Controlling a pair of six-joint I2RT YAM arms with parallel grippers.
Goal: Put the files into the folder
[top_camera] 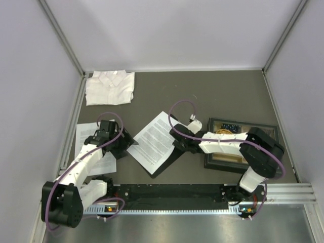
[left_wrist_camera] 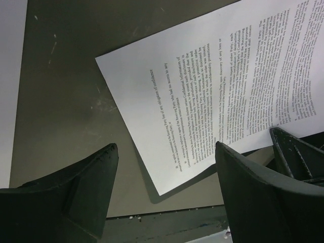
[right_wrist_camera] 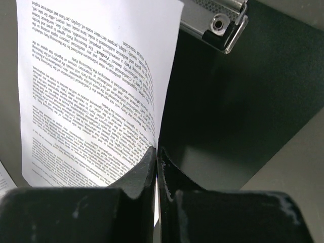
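Note:
One of the files, a white sheet [top_camera: 154, 140] of dense black text, lies askew over the black folder [top_camera: 171, 158] at mid-table. My right gripper [right_wrist_camera: 158, 152] is shut on the right edge of this sheet [right_wrist_camera: 91, 91], which curls up beside the folder's black board [right_wrist_camera: 238, 101] and its silver clip [right_wrist_camera: 217, 15]. My left gripper [left_wrist_camera: 166, 147] stands open a little above the sheet's near-left corner [left_wrist_camera: 212, 91], with nothing between its fingers. More printed sheets [top_camera: 85, 132] lie at the left, partly hidden under my left arm.
A folded white shirt [top_camera: 110, 87] lies at the back left. A dark-framed tray [top_camera: 238, 147] of small items sits at the right, under my right arm. A black rail [top_camera: 167, 192] runs along the near edge. Another sheet's edge [left_wrist_camera: 10, 76] shows left of the left gripper.

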